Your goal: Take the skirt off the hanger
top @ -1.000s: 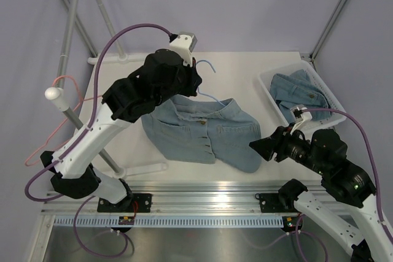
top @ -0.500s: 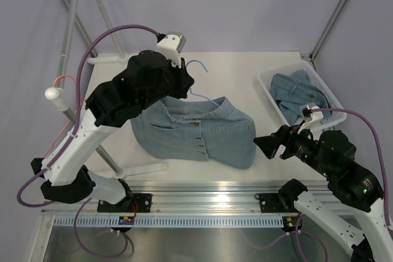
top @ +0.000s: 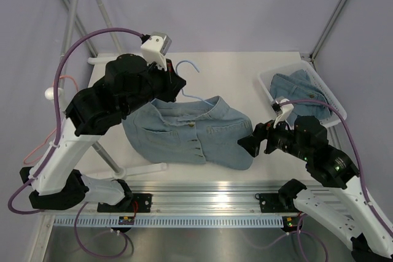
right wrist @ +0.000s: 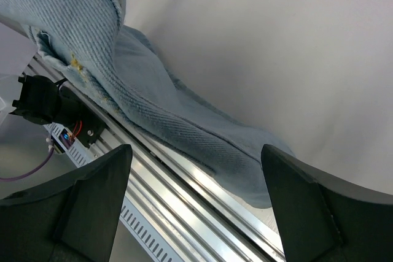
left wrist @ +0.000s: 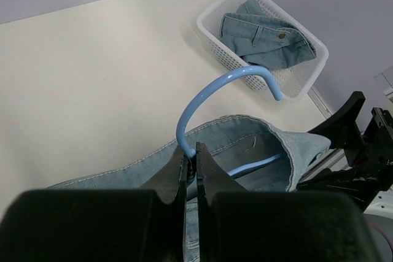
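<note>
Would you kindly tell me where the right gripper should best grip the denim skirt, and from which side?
Likely the hem corner of the skirt nearest the right gripper, approached from the right. That edge hangs loose in the air, far from the hanger the left gripper pinches, so pulling rightward should slide it off.

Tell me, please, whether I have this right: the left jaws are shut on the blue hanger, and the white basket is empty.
One thing is wrong: the white basket is not empty; it holds a denim garment, as the left wrist view shows. The left jaws are indeed shut on the blue hanger.
</note>
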